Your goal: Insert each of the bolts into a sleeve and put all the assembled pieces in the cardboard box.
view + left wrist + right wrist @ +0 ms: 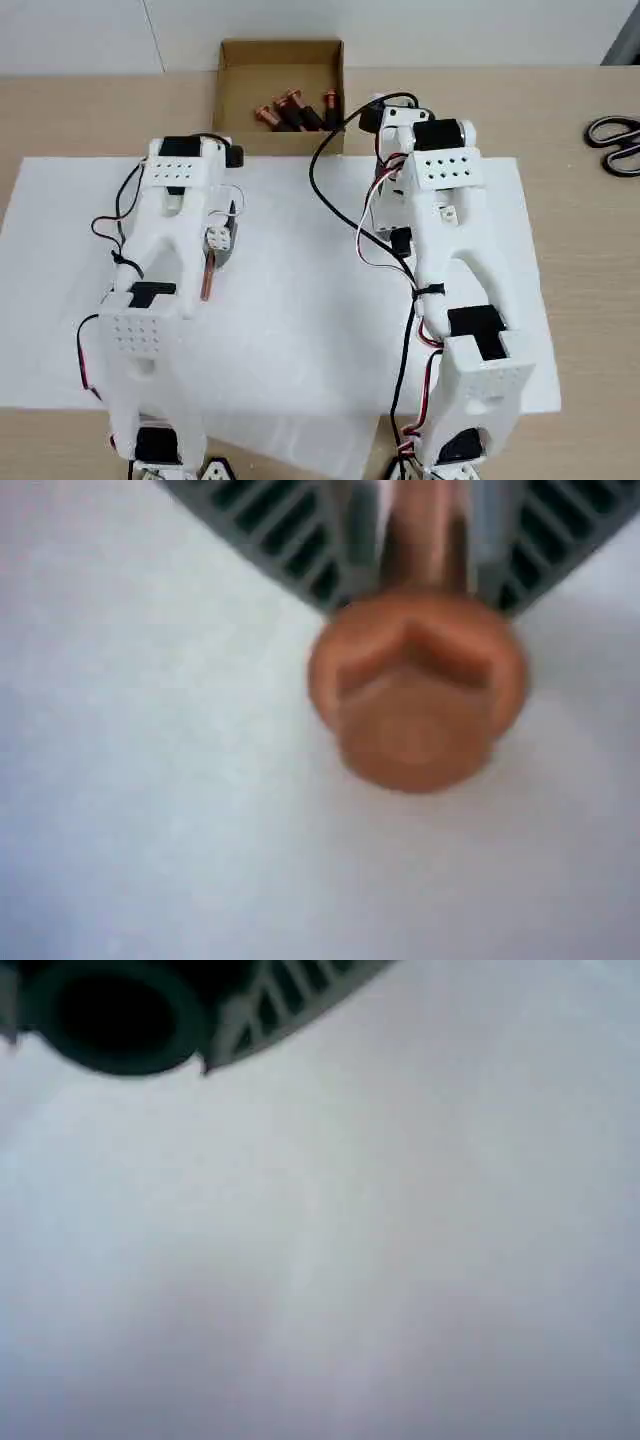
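Some finished pieces (295,112) already lie in the cardboard box (228,70), at 12 o'clock on the table. One more is not put together yet. The left gripper (425,530) is squeezed tight on a copper bolt (415,695), over the white paper (300,330) at about 9 o'clock. The right gripper (120,1000) seems to pinch a black sleeve (170,1045), near 3 o'clock. I think the bolt must go in the sleeve, then into the box.
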Robot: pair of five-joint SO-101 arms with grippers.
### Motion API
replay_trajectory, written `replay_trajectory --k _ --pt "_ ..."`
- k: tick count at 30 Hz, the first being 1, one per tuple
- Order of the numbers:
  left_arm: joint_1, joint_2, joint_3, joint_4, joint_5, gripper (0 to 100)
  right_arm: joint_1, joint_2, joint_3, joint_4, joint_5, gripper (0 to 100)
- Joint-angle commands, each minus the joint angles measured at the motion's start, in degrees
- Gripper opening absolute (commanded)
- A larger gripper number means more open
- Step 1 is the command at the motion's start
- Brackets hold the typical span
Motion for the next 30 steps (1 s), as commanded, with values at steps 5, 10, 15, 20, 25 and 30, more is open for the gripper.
replay_trajectory --k 5,10,15,20,25,30 --pt "0.0 -0.3 -3.0 0.3 -0.3 9 0.3 -0.6 -0.6 -0.3 0.5 1.0" --pt "0.0 -0.3 -4.4 0.5 -0.1 9 0.2 -0.5 -0.6 -0.5 0.5 1.0" --pt "0.4 -0.3 -6.7 0.6 0.1 9 0.2 -0.5 -0.6 -0.6 0.5 1.0" --pt "0.4 -0.3 -6.5 0.6 0.1 9 0.3 -0.5 -0.6 -0.6 0.5 1.0" --pt "0.4 0.4 -6.5 0.6 0.1 9 0.2 -0.5 -0.6 -0.6 0.5 1.1" --pt "0.4 0.4 -6.4 0.3 0.2 9 0.2 -0.5 -0.6 -0.6 0.5 1.1"
